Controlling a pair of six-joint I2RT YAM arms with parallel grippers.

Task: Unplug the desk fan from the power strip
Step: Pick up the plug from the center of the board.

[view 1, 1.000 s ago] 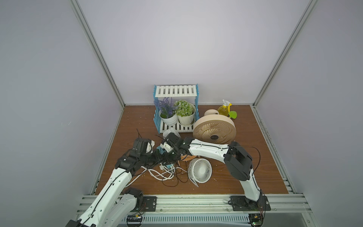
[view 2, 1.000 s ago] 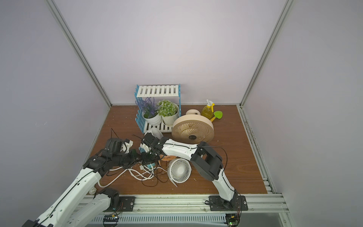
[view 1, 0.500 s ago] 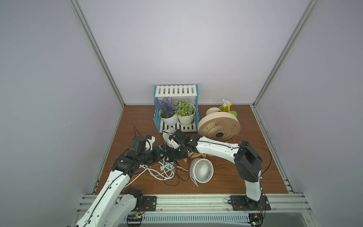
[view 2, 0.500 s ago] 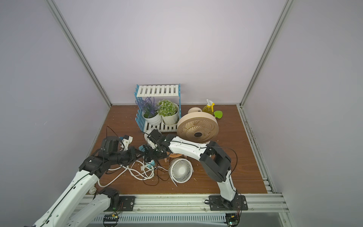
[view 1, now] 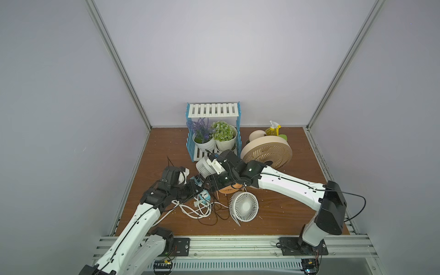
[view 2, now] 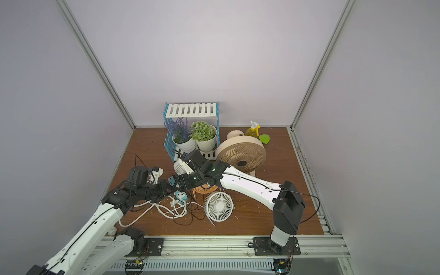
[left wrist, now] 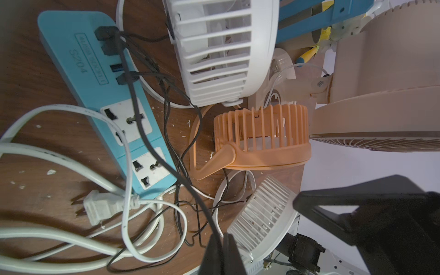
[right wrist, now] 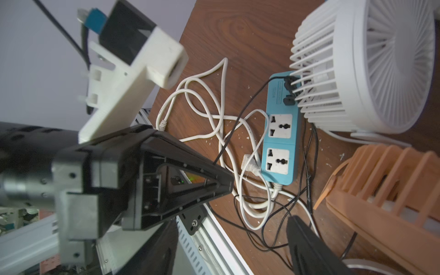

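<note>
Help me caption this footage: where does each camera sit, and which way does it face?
Both top views: high in front, looking down at the table; left arm and right arm show.
Left wrist: on the left arm, faces the power strip; left gripper shows, shut on a black cable.
Right wrist: faces the same strip; both own fingers show.
Shared: strip, cable.

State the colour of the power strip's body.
Power strip: teal-blue, best in the left wrist view.

Teal-blue power strip boxed in — white slatted fan above, orange ribbed fan right, cord tangle below, bare wooden tabletop upper left
</note>
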